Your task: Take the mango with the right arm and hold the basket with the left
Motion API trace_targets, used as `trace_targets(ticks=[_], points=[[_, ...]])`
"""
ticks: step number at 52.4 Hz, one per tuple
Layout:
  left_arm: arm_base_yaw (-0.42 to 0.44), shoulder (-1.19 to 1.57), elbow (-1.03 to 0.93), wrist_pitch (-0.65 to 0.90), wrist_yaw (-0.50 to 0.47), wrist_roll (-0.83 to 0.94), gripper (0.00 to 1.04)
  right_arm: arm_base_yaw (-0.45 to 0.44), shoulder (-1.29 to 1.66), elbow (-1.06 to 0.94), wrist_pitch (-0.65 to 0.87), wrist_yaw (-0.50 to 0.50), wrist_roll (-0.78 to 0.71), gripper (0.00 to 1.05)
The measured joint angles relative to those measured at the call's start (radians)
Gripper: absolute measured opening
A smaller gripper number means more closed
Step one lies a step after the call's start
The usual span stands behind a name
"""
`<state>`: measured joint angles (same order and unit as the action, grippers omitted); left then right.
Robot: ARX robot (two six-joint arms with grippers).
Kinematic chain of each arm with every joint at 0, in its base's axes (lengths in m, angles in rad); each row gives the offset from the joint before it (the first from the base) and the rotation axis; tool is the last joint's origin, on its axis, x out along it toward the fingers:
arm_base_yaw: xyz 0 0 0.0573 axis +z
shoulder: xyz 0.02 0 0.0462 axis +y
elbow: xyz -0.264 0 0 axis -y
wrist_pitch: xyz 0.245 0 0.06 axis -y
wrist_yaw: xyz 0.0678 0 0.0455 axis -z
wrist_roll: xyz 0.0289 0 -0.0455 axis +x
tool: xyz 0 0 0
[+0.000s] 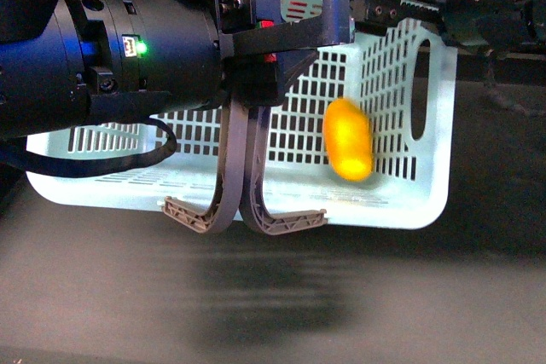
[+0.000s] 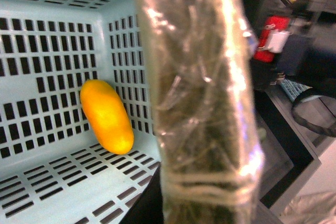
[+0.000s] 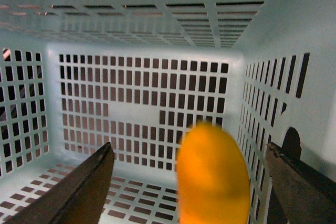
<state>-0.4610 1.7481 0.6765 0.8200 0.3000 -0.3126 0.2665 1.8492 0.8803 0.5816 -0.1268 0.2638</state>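
Observation:
The pale turquoise basket [image 1: 395, 204] stands on a dark surface, its two grey-brown handles [image 1: 243, 206] raised and drawn together. My left gripper [image 1: 254, 4] is shut on the basket's handles, with the bulky black left arm [image 1: 111, 49] in front. The yellow-orange mango [image 1: 348, 149] is blurred inside the basket near its right wall. My right gripper [image 1: 354, 8] is open at the rim above it. In the right wrist view the mango [image 3: 212, 177] lies between the spread fingers of the gripper [image 3: 189, 153], untouched. The left wrist view shows the mango [image 2: 106, 115] on the basket floor [image 2: 47, 182].
A tape-wrapped bar [image 2: 202, 93] fills the middle of the left wrist view. Beyond it are a red and black device [image 2: 270, 43] and a black cable [image 2: 310, 121]. The dark tabletop [image 1: 273, 296] stretches in front of the basket.

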Motion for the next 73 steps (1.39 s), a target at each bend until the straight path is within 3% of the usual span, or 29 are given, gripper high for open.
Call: trace_targets(ticks=[23,36,50,66,73], points=[[0.001,0.0,-0.003,-0.001,-0.008,-0.003,0.08,-0.068,-0.424,-0.277,0.011,0.09,-0.006,0.97],[0.001,0.0,-0.003,-0.001,0.0,-0.002,0.08,-0.095,-0.838,-0.465,-0.192,0.159,0.013,0.97],[0.0,0.0,-0.003,-0.001,-0.001,-0.002,0.08,-0.031,-1.197,-0.577,-0.441,0.305,0.047,0.97],[0.001,0.0,-0.003,-0.001,-0.004,-0.002,0.08,-0.021,-1.215,-0.582,-0.433,0.317,0.041,0.96],[0.001,0.0,-0.003,-0.001,-0.002,-0.002,0.08,-0.042,-1.246,-0.679,-0.21,0.34,-0.126,0.78]])
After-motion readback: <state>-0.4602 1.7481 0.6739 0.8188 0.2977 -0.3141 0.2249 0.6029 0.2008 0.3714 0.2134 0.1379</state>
